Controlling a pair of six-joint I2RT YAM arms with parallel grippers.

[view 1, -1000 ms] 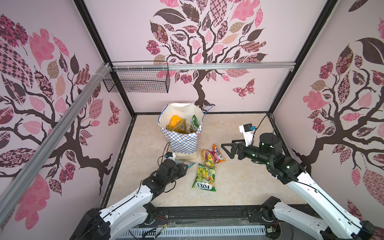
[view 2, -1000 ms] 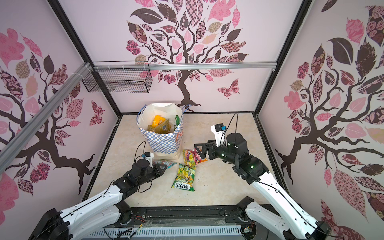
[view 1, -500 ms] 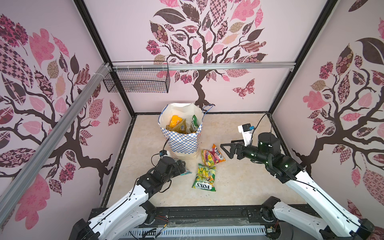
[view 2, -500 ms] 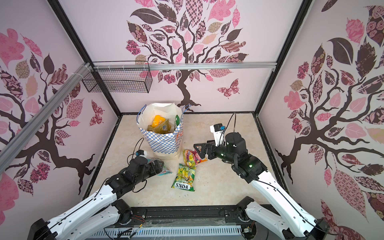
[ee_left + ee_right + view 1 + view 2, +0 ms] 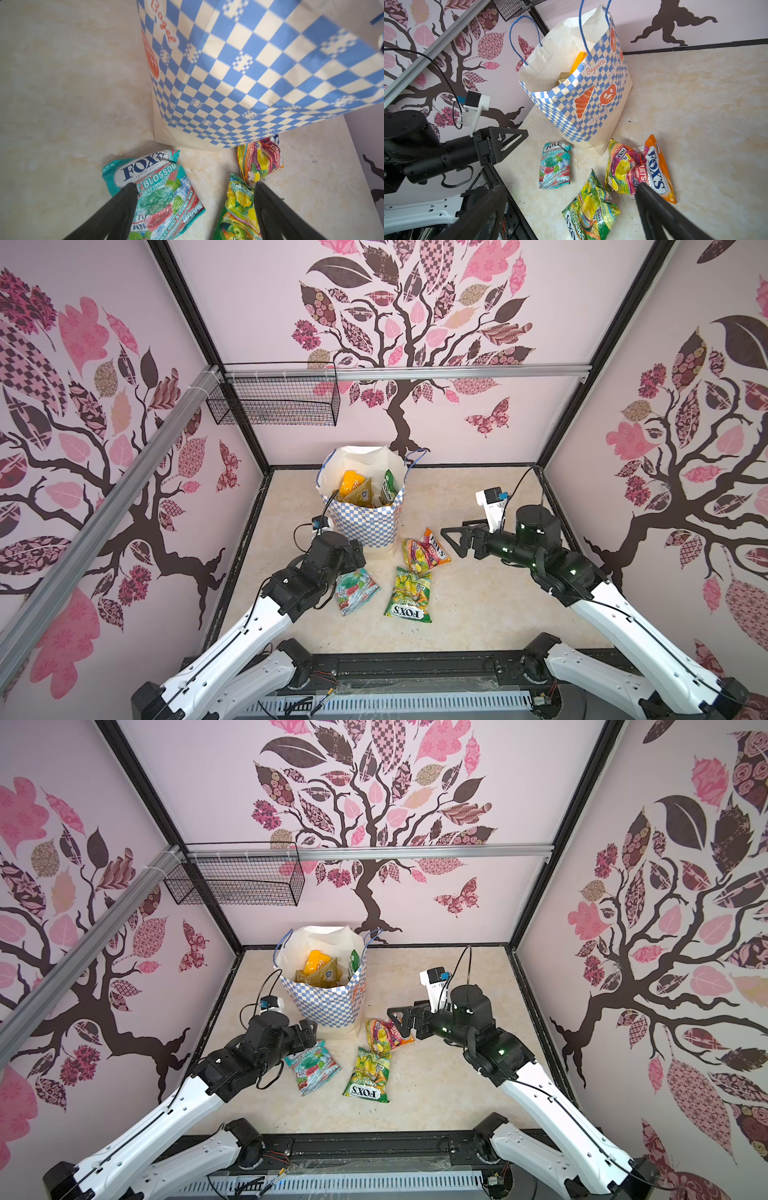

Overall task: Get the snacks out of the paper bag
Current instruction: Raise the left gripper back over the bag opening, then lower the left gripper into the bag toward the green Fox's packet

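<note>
Plainly the snacks left to take out stand on end inside the paper bag (image 5: 365, 522), upright toward the far edge of the surface (image 5: 478, 614), mouth gaping upward; a teal packet (image 5: 355, 589), a yellow-green packet (image 5: 409, 593) and an orange-pink packet (image 5: 424, 549) lie flat by its base; the left gripper (image 5: 194, 185), jaws wide and empty, hangs low beside the bag's near wall, nearer than the right gripper (image 5: 451, 539), likewise wide and empty, off to the bag's right; so the reach should go up over the rim, then down; both top views show a yellow-orange packet (image 5: 348, 485), a gold-brown packet (image 5: 361, 497) and a slim green packet (image 5: 388, 487) inside, perhaps more beneath; the left wrist view shows checked wall and the three packets below it
</note>
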